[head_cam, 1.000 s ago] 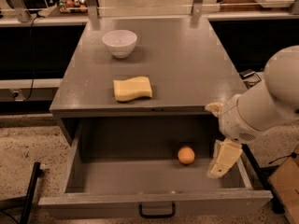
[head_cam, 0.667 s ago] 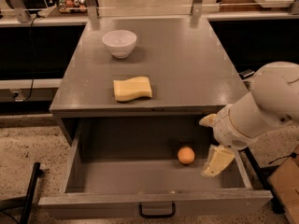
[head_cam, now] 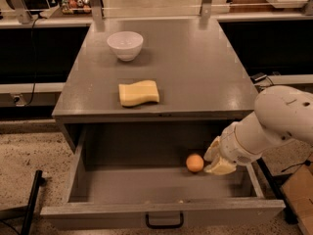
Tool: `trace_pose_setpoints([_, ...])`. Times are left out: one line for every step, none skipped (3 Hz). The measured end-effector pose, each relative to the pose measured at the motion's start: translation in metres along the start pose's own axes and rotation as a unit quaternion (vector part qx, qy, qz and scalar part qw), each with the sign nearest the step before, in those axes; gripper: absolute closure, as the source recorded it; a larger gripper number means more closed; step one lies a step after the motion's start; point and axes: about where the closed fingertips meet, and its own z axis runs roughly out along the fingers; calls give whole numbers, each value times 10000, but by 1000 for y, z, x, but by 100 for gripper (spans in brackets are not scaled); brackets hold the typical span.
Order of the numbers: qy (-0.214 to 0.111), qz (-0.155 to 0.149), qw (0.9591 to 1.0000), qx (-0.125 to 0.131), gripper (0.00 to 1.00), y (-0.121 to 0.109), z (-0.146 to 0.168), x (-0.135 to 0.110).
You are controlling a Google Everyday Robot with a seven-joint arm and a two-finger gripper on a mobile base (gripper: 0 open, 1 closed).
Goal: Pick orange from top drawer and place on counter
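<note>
The orange lies in the open top drawer, toward its right side. The tool is just right of it, its jaws apart, holding nothing. On the table are a yellow sponge and a white bowl.

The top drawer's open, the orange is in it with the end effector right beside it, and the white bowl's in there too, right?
No. The camera view shows the white bowl on the counter, not in the top drawer. The rest holds: the drawer is open, with the orange inside and the end effector close beside it.
</note>
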Motion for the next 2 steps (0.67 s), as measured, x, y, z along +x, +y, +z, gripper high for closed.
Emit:
trace_pose_setpoints([-152,83,9998,21,61,-9,16,4])
trace_pose_setpoints([-230,272,9993,146,53,-18,29,10])
